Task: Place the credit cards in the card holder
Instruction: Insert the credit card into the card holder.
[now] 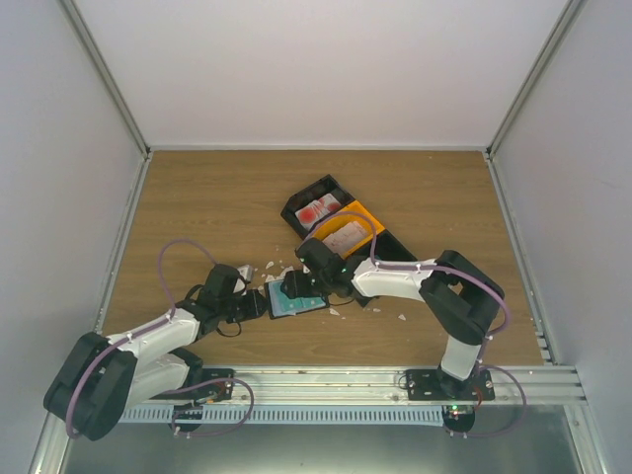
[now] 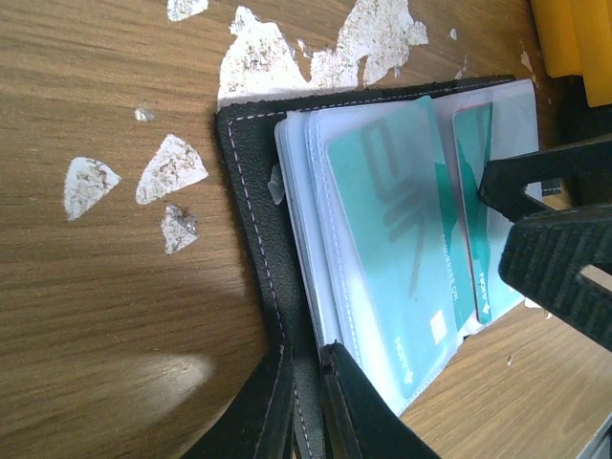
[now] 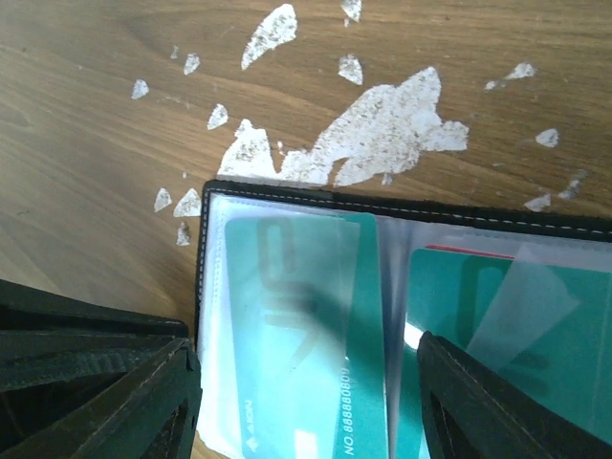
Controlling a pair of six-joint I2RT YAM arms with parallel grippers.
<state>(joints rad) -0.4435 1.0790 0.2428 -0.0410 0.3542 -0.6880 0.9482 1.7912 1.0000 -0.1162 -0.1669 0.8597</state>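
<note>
Card holder (image 1: 296,298) lies open on table (image 1: 197,197), nr black bin (image 1: 296,212) w/ more credit cards (image 1: 318,209). Left gripper (image 2: 306,359) is clamped on its cover edge; right gripper (image 3: 306,349) hangs spread wide over the sleeves, gripping nothing. Imo: hold left pinch firm, lift right arm straight up w/o snagging the sleeved teal card (image 3: 306,316).

Matt leather-like card holder (image 2: 251,239), glossy plastic credit cards (image 2: 382,239)

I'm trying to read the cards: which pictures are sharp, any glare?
Top external view: evenly lit, card holder too small for detail. Left wrist view: glare patch on the table, teal card hazy under its sleeve. Right wrist view: card number legible, jaws dark, blurred.
</note>
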